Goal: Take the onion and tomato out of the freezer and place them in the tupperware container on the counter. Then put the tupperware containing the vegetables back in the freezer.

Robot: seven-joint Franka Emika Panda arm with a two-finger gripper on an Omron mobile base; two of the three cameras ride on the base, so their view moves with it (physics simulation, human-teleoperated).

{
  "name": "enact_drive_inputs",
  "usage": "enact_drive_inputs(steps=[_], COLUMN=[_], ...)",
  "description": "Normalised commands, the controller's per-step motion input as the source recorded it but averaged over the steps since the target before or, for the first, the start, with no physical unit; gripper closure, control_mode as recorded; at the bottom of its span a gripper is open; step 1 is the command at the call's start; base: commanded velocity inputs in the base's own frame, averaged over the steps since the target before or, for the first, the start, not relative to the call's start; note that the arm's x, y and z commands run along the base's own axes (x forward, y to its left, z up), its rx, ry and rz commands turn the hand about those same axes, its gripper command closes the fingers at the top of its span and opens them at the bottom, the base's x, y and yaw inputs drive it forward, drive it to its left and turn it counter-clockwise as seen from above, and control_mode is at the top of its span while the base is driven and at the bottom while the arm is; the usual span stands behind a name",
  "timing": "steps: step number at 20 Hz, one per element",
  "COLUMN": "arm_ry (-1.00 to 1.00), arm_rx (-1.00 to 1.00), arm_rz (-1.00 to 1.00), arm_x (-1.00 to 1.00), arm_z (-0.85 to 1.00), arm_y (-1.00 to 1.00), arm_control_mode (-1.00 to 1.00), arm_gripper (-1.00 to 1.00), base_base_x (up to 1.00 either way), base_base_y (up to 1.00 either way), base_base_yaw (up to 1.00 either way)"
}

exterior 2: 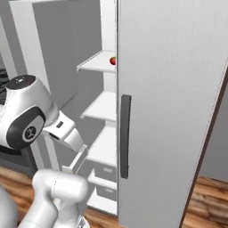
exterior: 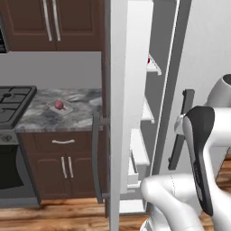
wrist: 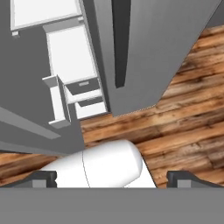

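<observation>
Tall white-grey freezer [exterior: 135,90] w/ left door swung open, white inner shelves showing. Small glossy bright-red tomato [exterior 2: 113,60] sits on an upper shelf at the door edge, partly hidden; also a sliver of red in left base view [exterior: 148,60]. Dull pinkish-purple round onion [exterior: 58,105] lies inside the shallow pale translucent tupperware container [exterior: 50,107] on the grey-white marbled stone counter [exterior: 85,101], beside the black gas stove [exterior: 13,101] — well apart from the freezer shelves. Two-finger gripper [wrist: 112,178] in hand view: dark tips at far left and far right of the frame, jaws spread wide, nothing between them. It looks down at wooden floor [wrist: 183,118], the freezer's closed right door w/ dark bar handle [wrist: 121,39], and lower freezer drawers.
</observation>
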Motion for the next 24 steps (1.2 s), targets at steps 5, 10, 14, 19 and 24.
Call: enact_drive_inputs(steps=[5,10,14,19,24], arm_ry=[0.0,0.0,0.0,0.0,0.0], arm_rx=[0.0,0.0,0.0,0.0,0.0], arm_rz=[0.0,0.0,0.0,0.0,0.0], arm_x=[0.0,0.0,0.0,0.0,0.0], arm_z=[0.0,0.0,0.0,0.0,0.0], arm_y=[0.0,0.0,0.0,0.0,0.0], arm_control_mode=[1.0,1.0,1.0,1.0,1.0], arm_gripper=[-1.0,-1.0,-1.0,-1.0,-1.0], base_base_x=[0.39,-0.34,-0.28,0.16,-0.04], base_base_y=[-0.5,-0.36,-0.16,-0.51,-0.74], base_base_yaw=[0.18,0.09,0.0,0.0,0.0])
